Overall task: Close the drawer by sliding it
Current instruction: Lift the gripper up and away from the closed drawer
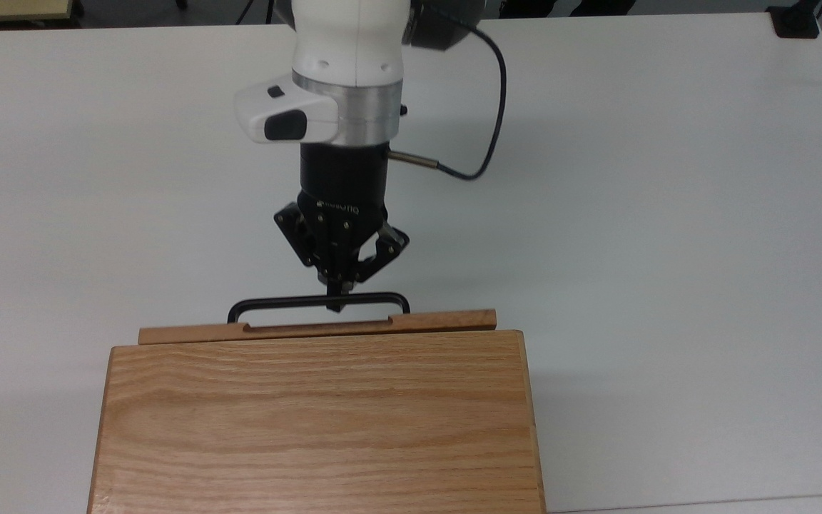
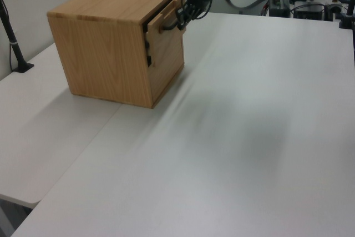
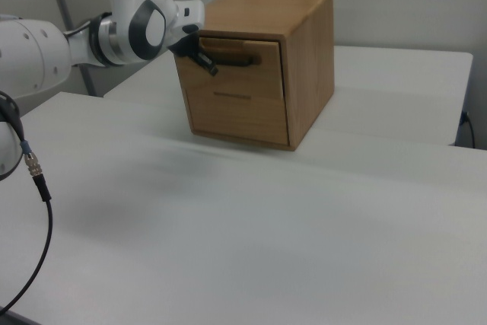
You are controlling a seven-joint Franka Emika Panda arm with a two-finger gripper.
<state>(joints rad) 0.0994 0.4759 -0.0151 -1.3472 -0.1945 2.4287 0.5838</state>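
The drawer (image 1: 317,325) is seen almost fully pushed into the cabinet (image 1: 317,421), only its front panel sticking out a little at the cabinet's upper face; its long axis runs left-right in the top view, front facing the top view's top. The black bar handle (image 1: 318,303) lies parallel to the panel. The gripper (image 1: 337,293) is set at the handle's middle, fingers drawn together, tips touching the bar; whether the bar is pinched cannot be told. Faint lettering on the gripper body is unreadable. The white table (image 1: 668,214) is bare all around, with wide room on both sides.
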